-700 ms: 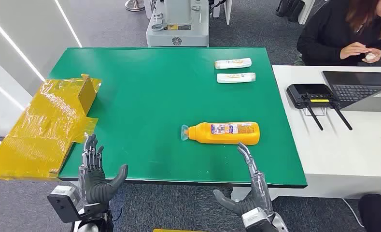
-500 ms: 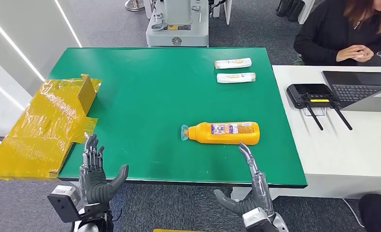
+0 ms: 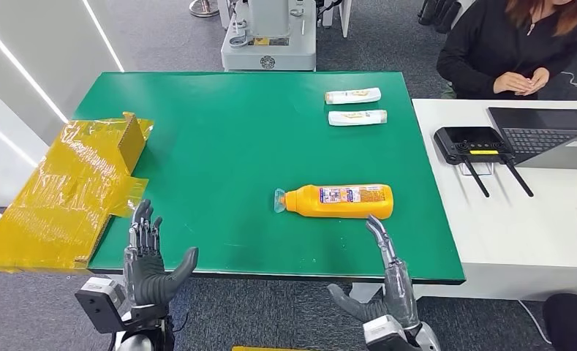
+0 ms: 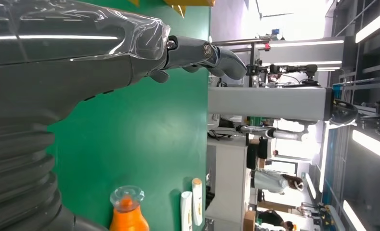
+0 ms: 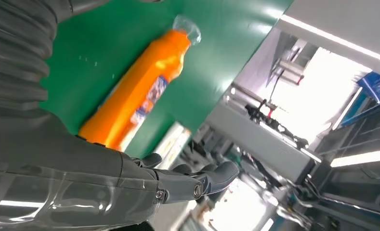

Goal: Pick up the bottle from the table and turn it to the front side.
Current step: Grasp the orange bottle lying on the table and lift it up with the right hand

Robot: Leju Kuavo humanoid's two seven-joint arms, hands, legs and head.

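Green table [image 3: 219,146], orange bottle [image 3: 340,201] flat, right hand [image 3: 387,281] near.

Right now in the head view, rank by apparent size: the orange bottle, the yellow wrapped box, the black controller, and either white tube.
1. yellow wrapped box
2. orange bottle
3. black controller
4. white tube

The second white tube looks alike; no ranking between them.

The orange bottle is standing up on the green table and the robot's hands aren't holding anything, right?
Not quite. The orange bottle is lying on its side on the green table, not standing up; the head view shows it flat, cap pointing toward the robot's left. The rest is right: the left hand and right hand are both open and hold nothing.
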